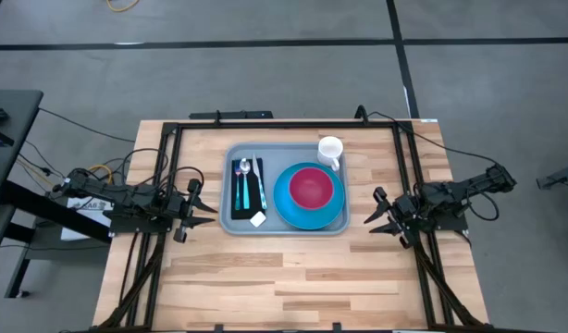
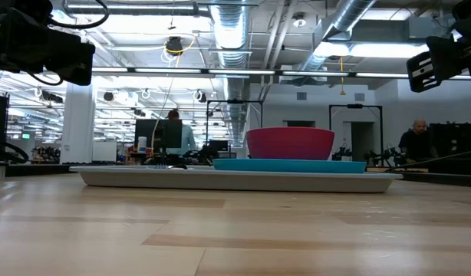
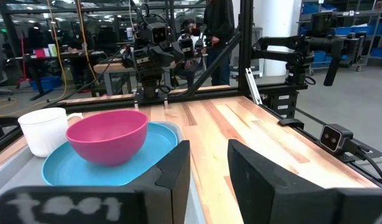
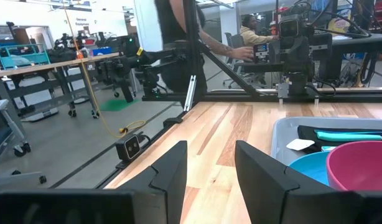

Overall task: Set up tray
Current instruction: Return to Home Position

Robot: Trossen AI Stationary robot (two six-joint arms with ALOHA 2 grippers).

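Light wood table (image 1: 293, 277), open workshop behind.
High view: you see tray (image 1: 284, 153) mid-table, loaded: black napkin (image 1: 248, 192) with cutlery, blue plate (image 1: 293, 215), red bowl (image 1: 311, 186), mug (image 1: 330, 149). Left gripper (image 1: 210, 209) and right gripper (image 1: 372, 208) flank it, clear of rim, likely to avoid nudging anything.
Low view: tray flat on wood.
Wrist views: both grippers' fingers parted, holding nothing.

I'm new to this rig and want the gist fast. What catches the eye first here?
The pink bowl on the blue plate stands out, filling the right half of the grey tray at mid-table. A white mug sits beside the plate, and cutlery lies on a black napkin on the tray's left. The left gripper and right gripper wait open on either side of the tray.
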